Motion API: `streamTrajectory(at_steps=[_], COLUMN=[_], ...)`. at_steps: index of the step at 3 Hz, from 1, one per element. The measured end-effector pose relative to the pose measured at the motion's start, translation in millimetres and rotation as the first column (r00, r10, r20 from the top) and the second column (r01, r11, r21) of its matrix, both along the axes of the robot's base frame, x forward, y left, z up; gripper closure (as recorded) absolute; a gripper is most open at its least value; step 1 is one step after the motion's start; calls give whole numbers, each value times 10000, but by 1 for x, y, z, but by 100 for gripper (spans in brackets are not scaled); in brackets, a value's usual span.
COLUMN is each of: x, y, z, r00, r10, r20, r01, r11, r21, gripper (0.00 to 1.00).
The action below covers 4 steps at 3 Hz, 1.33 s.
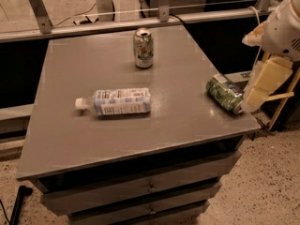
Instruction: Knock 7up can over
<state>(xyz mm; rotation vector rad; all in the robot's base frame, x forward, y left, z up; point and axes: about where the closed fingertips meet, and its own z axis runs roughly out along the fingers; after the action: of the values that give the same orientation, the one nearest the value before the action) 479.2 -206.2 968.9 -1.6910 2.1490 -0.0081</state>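
Tabletop (140, 139), grey and square, fills most of your view; it sits on a cabinet with drawers (150, 187) under its near edge. Read it as a clock face with twelve at the far edge.

The white arm (287, 27) comes in at about two o'clock, beyond the table's right side. Below it the cream gripper (258, 95) hangs at three o'clock, just off the edge, its tip close beside the green can (225, 93). You cannot tell whether it is set wide or narrow, and it holds nothing you can see.

The clear bottle (119, 102) lies on its side a little toward nine from the centre, cap pointing to nine. The green can lies tipped over at three o'clock, right at the table's edge.

The 7up can (143, 48) stands upright at twelve o'clock, near the far edge, well apart from the gripper.
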Motion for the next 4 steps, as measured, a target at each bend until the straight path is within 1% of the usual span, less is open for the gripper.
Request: streamTrajectory(at_steps=[1, 2, 3, 4], x=[58, 59, 93, 159], y=[18, 21, 70, 164], z=[2, 1, 2, 8], r00=[9971, 9968, 9914, 9727], r10=[160, 188, 426, 568], r20=[749, 775, 1235, 2251], r01=[-294, -330, -718, -1343], r11=[9830, 9819, 9675, 9286], r21=[1810, 1866, 2426, 3459], gripper=[0, 0, 0, 0])
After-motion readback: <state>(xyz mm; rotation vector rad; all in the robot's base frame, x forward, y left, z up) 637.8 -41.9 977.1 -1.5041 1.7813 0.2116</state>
